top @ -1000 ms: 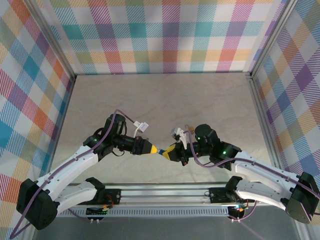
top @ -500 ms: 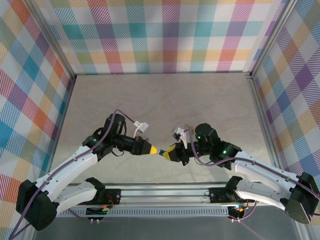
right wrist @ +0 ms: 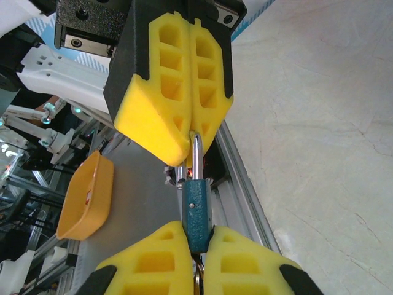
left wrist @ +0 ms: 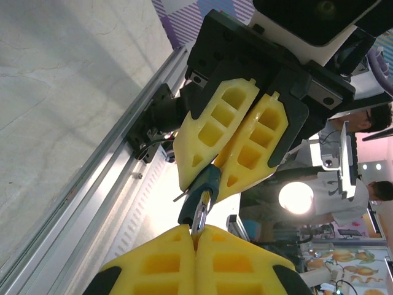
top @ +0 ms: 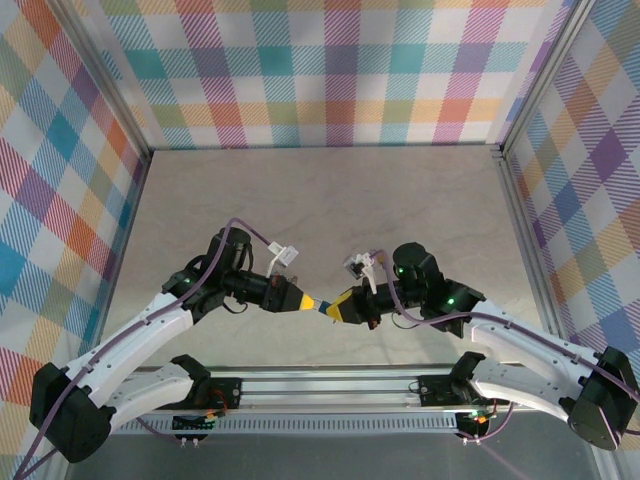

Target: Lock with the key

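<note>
A small teal padlock [right wrist: 198,209] hangs in the air between both grippers, above the table's near edge [top: 327,311]. My right gripper [right wrist: 198,230] is shut on the padlock's body. My left gripper [left wrist: 196,230] is shut on the steel shackle [left wrist: 200,215], and its yellow fingers [right wrist: 178,74] pinch the shackle's top [right wrist: 196,150] in the right wrist view. The right gripper's fingers [left wrist: 245,132] clamp the teal body [left wrist: 202,187] in the left wrist view. A metal ring [right wrist: 198,284] shows below the body between my right fingers. The key itself is hidden there.
The aluminium rail [top: 320,385] carrying the arm bases runs just below the grippers. The beige tabletop [top: 320,200] stretches behind them up to checkered walls [top: 330,70]. A yellow bin [right wrist: 83,200] sits beyond the rail, off the table.
The left gripper's jaws have closed the last bit onto the shackle. Both grippers and the padlock have shifted only slightly.
</note>
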### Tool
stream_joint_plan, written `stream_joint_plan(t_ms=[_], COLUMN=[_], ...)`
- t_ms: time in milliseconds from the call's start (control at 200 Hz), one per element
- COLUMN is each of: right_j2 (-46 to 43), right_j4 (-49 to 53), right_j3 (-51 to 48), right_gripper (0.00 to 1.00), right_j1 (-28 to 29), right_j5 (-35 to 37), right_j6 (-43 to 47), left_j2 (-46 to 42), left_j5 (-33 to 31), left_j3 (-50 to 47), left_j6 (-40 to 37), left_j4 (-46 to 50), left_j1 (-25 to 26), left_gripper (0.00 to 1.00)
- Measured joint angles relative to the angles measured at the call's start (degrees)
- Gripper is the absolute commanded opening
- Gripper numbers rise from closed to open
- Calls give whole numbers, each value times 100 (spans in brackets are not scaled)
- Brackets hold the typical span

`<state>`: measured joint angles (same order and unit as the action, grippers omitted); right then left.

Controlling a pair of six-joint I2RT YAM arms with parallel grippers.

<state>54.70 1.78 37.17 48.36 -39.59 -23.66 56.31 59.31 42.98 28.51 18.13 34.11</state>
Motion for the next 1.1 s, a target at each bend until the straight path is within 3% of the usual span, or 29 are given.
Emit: stream_joint_plan(t_ms=[1100], right_j2=[459], right_j4=[109], right_j3=[374], right_gripper=[0], right_j1=[-103], right_j5=[-616], right_j6=[-960], left_j2=[-243], left_j5=[-503], left_j3=[2], left_j6=[2], left_j4=[120], left_j1=[365], left_gripper=[0])
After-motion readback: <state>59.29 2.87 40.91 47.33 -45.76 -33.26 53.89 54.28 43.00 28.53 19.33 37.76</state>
